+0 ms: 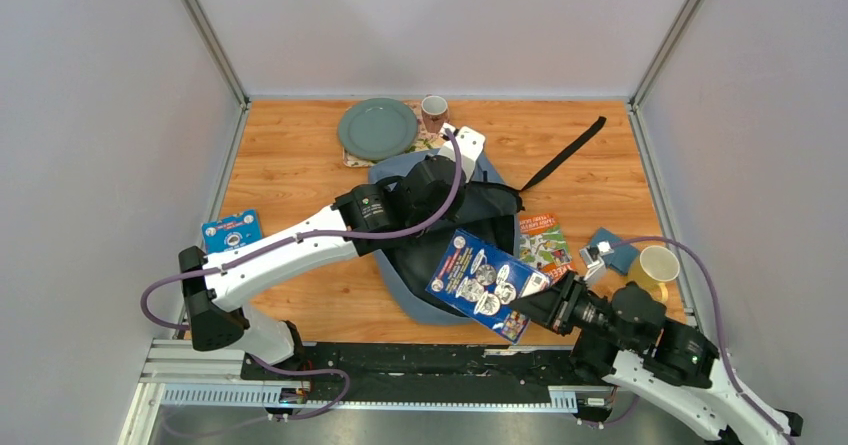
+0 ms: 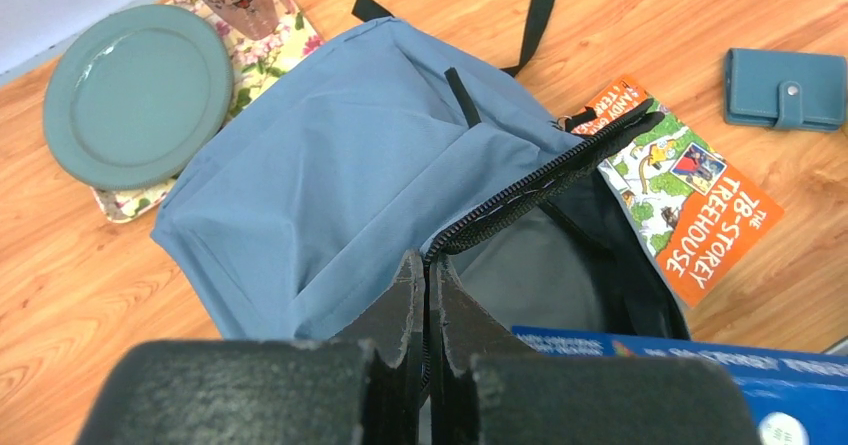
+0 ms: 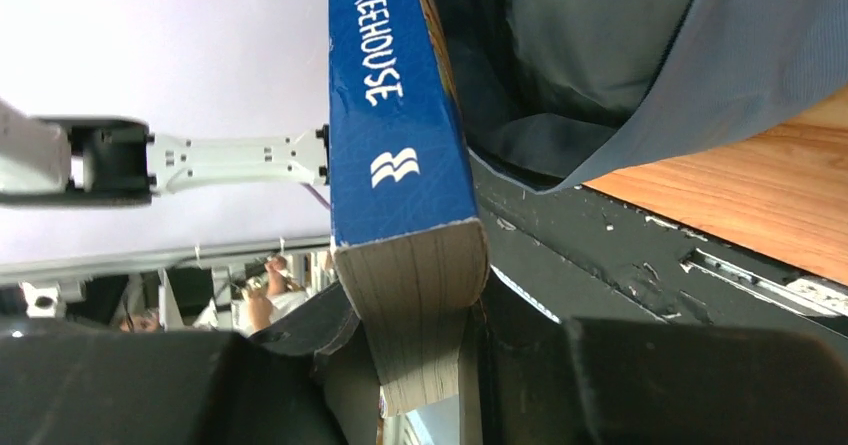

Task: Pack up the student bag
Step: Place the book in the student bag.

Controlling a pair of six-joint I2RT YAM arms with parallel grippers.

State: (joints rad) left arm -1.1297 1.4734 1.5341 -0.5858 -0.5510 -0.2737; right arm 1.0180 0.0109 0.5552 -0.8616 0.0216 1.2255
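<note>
At the middle of the table (image 1: 300, 165), the student bag (image 2: 330, 175) lies flat with its main compartment unzipped. Left gripper (image 2: 427, 270) is closed on the zip edge, holding the mouth up. Right gripper (image 1: 548, 300) clamps the blue book (image 1: 482, 280) by one end, its far end over the opening. I judge three risks: the leading corner snags the zip rim; the end-grip lets the book pivot; the zip edge slips and the mouth collapses. Inside the compartment I see only grey lining. An orange book (image 1: 543, 240) lies on the table beside the bag.
</note>
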